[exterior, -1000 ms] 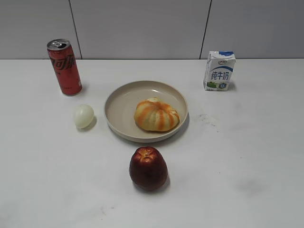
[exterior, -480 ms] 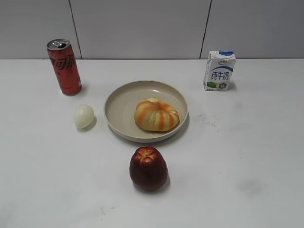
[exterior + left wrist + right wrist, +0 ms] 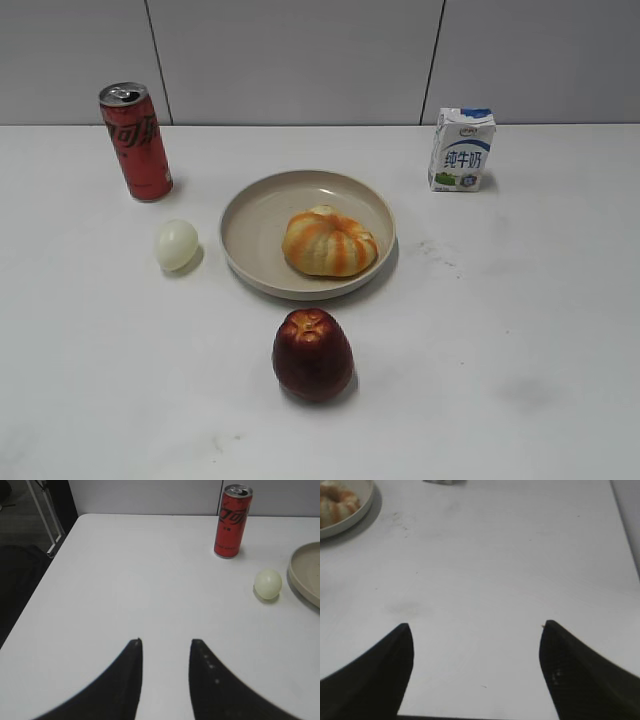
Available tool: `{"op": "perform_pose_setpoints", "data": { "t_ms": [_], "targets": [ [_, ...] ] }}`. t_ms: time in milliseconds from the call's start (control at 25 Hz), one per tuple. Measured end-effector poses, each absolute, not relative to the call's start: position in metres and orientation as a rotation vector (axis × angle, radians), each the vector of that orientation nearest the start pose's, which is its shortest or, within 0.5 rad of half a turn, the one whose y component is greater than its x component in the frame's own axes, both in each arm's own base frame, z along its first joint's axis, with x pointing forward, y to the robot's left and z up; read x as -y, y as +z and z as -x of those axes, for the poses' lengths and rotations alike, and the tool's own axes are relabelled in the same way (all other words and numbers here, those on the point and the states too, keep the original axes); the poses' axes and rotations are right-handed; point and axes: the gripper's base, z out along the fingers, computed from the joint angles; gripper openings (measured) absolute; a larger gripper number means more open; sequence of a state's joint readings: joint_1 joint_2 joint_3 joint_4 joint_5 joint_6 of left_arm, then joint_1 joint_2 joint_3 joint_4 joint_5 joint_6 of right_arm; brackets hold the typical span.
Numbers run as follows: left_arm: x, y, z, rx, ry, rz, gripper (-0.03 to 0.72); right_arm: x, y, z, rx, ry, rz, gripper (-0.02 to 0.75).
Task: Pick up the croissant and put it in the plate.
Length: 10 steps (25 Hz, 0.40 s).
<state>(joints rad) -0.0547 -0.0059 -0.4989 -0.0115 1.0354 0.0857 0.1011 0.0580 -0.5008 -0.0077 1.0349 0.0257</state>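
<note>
Bright, even light is flooding the white table (image 3: 520, 330), leaving only soft, short shadows hugging the apple (image 3: 312, 354) and can (image 3: 136, 141). The right wrist view is looking hazy, its dark fingertips (image 3: 380, 675) blurring near the lens.
</note>
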Motion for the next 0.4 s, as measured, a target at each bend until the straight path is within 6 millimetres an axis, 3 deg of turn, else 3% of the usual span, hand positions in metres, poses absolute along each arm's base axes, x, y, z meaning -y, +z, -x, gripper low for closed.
{"op": "perform_pose_setpoints", "data": {
  "t_ms": [400],
  "targets": [
    [0.0006, 0.2790, 0.0047, -2.009, 0.006, -0.142, 0.235, 0.0008, 0.2792, 0.0049, -2.017, 0.060, 0.054, 0.594]
  ]
}}
